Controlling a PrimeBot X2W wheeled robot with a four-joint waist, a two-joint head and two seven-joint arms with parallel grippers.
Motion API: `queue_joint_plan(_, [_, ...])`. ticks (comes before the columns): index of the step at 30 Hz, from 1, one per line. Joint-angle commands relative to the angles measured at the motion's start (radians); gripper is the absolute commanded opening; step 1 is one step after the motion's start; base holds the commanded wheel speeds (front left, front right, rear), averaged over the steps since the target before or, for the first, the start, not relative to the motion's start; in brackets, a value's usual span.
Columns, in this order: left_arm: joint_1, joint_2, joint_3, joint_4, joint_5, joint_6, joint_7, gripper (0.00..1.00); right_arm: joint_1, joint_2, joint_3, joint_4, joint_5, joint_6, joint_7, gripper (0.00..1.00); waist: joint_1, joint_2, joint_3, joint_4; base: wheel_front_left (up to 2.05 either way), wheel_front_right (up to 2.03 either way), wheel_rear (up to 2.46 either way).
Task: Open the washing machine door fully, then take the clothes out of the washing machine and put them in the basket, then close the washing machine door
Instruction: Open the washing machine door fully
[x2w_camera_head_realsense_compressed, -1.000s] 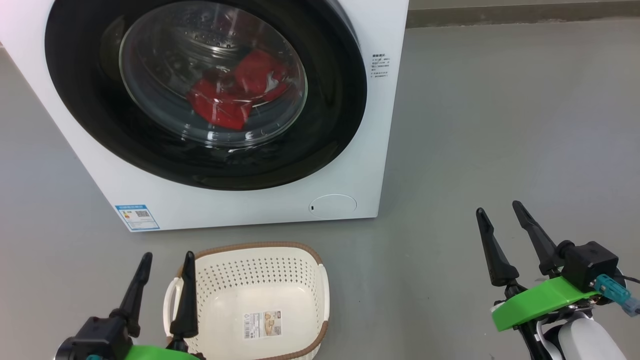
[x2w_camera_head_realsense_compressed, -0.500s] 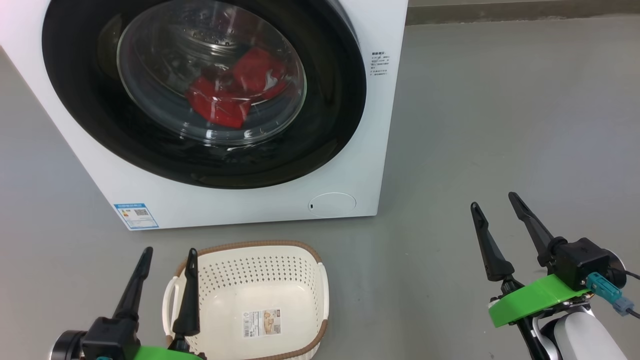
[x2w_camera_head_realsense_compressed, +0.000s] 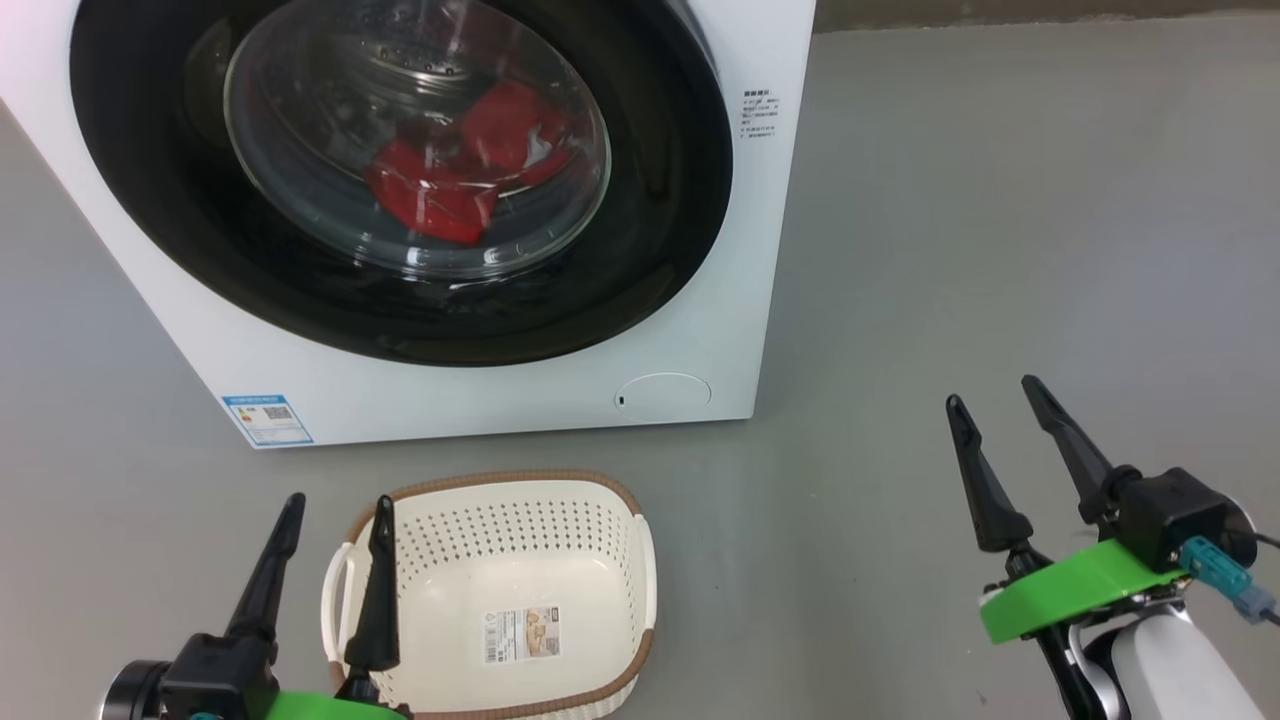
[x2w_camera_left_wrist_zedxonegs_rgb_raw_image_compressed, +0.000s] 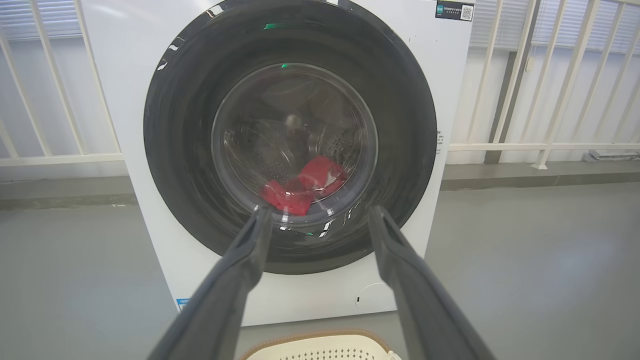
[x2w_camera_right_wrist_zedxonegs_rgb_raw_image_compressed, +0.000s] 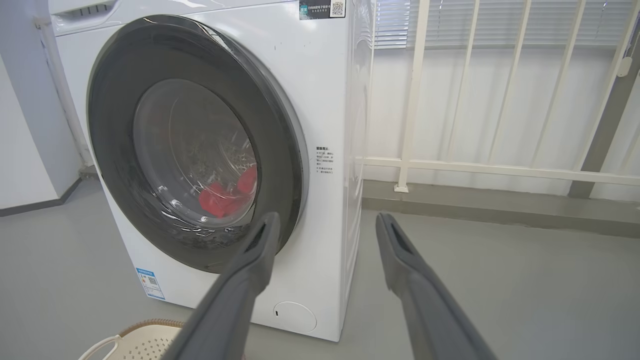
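Note:
The white washing machine (x2w_camera_head_realsense_compressed: 760, 250) stands ahead with its black-rimmed round door (x2w_camera_head_realsense_compressed: 640, 250) shut. Red clothes (x2w_camera_head_realsense_compressed: 450, 170) lie in the drum behind the glass, also seen as clothes (x2w_camera_left_wrist_zedxonegs_rgb_raw_image_compressed: 300, 190) in the left wrist view and clothes (x2w_camera_right_wrist_zedxonegs_rgb_raw_image_compressed: 225, 197) in the right wrist view. An empty cream basket (x2w_camera_head_realsense_compressed: 500, 520) with a brown rim sits on the floor in front of the machine. My left gripper (x2w_camera_head_realsense_compressed: 335, 500) is open at the basket's near-left corner. My right gripper (x2w_camera_head_realsense_compressed: 990, 390) is open over bare floor, right of the machine. Both hold nothing.
Grey floor (x2w_camera_head_realsense_compressed: 1000, 200) spreads to the right of the machine. A white railing (x2w_camera_right_wrist_zedxonegs_rgb_raw_image_compressed: 500, 165) and wall run behind it. A blue energy label (x2w_camera_head_realsense_compressed: 266, 420) and a small round hatch (x2w_camera_head_realsense_compressed: 662, 393) sit low on the machine's front.
The head view has shifted slightly, so machine and basket sit a little higher in the picture. The right gripper has kept its height. Both grippers stay open.

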Motion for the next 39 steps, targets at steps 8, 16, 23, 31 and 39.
queue_joint_plan(8, [-0.065, 0.014, 0.029, -0.044, -0.011, -0.007, -0.012, 1.0, -0.097, -0.022, -0.004, -0.023, 0.048, -0.001, -0.006, 1.0, 0.0, 0.0, 0.043, 0.005, 0.0, 0.0, 0.0])
queue_joint_plan(16, [-0.085, 0.014, 0.033, -0.05, -0.024, -0.014, -0.012, 1.0, -0.158, -0.041, -0.026, -0.022, 0.094, -0.001, -0.006, 1.0, 0.0, 0.0, 0.086, 0.016, 0.0, 0.0, 0.0])
queue_joint_plan(23, [-0.116, 0.014, 0.035, -0.056, -0.035, -0.021, -0.012, 1.0, -0.238, -0.06, -0.037, -0.018, 0.184, -0.001, -0.006, 1.0, 0.0, 0.0, 0.149, 0.029, 0.0, 0.0, 0.0])
queue_joint_plan(31, [-0.15, 0.014, 0.031, -0.063, -0.042, -0.028, -0.012, 1.0, -0.324, -0.102, -0.022, 0.01, 0.256, -0.001, -0.006, 1.0, 0.0, 0.0, 0.211, 0.043, 0.0, 0.0, 0.0])
queue_joint_plan(39, [-0.182, 0.014, 0.018, -0.071, -0.05, -0.034, -0.012, 1.0, -0.418, -0.142, -0.015, 0.064, 0.356, -0.001, -0.006, 0.0, 0.0, 0.0, 0.263, 0.067, 0.0, 0.0, 0.0])
